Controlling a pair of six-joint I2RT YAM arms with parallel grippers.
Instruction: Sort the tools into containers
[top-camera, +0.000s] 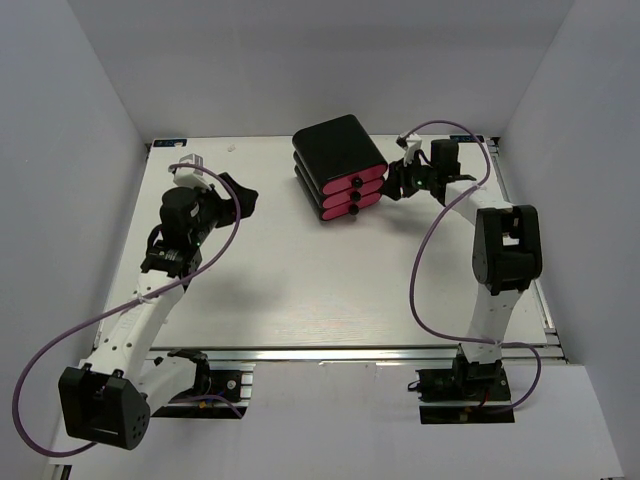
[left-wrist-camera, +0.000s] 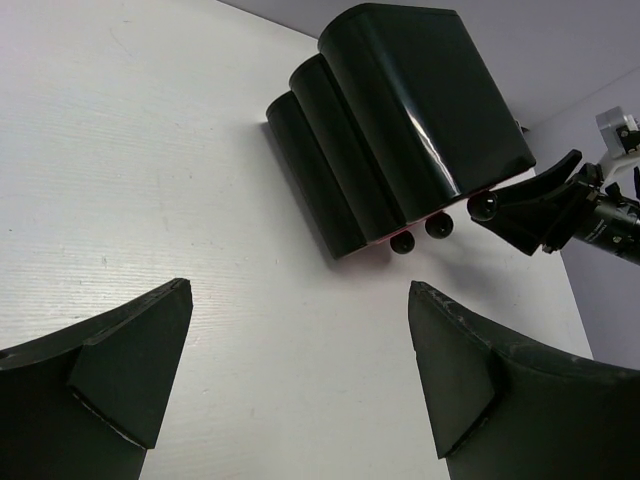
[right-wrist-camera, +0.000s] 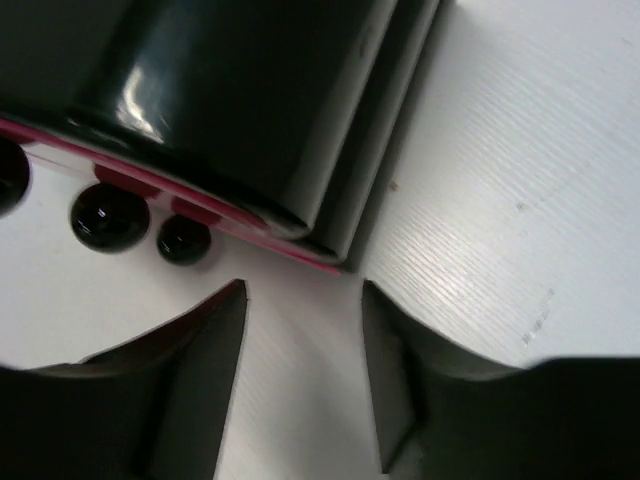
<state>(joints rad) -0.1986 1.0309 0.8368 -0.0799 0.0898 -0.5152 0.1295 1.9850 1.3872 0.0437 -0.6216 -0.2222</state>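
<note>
The containers (top-camera: 338, 150) are a black rounded box with three pink drawers, all pushed in, at the back middle of the table. Their round black knobs (top-camera: 352, 198) face the arms. The box also shows in the left wrist view (left-wrist-camera: 400, 120) and the right wrist view (right-wrist-camera: 220, 90), with a knob (right-wrist-camera: 110, 215) close by. My right gripper (top-camera: 396, 186) hovers just right of the drawer fronts, open (right-wrist-camera: 302, 290), with only bare table between its fingers. My left gripper (top-camera: 243, 198) is wide open (left-wrist-camera: 298, 290) over the table, well left of the box. No tools are in view.
The white table (top-camera: 300, 290) runs to a metal rail along the near edge. White walls close in the left, back and right sides. Purple cables (top-camera: 430, 250) loop off both arms. My right gripper (left-wrist-camera: 540, 205) appears beside the knobs in the left wrist view.
</note>
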